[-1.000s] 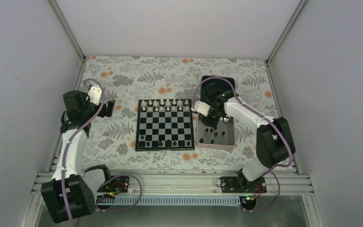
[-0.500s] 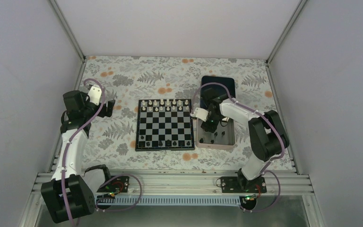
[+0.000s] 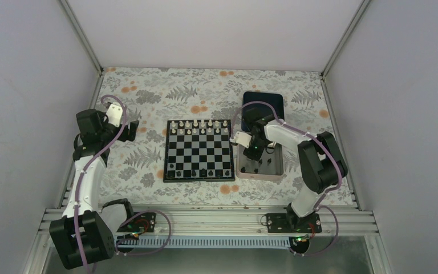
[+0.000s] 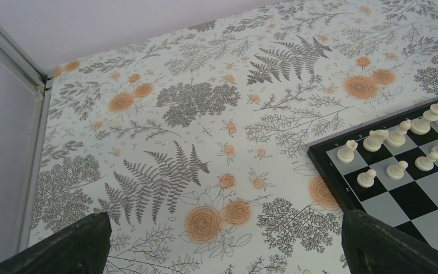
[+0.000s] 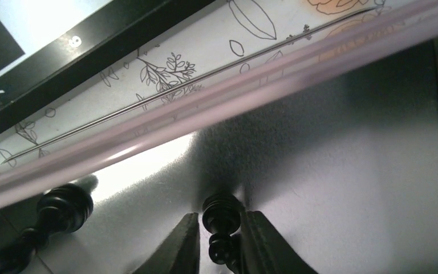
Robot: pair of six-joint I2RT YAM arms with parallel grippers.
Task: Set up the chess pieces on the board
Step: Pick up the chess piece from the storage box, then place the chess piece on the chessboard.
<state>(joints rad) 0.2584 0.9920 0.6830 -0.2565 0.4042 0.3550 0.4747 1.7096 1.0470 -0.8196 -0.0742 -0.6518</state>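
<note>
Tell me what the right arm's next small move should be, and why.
Probably close the right gripper firmly on the black chess piece before lifting. Its fingers closely flank that piece in the silver tray, but a firm pinch cannot be confirmed. The board has empty squares in its near rows.

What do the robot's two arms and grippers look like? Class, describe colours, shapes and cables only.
Both the left arm and right arm have white, rounded links joined by chunky black joints, with a purple cable looping along each. The left gripper and right gripper have dark, tapering fingers.
</note>
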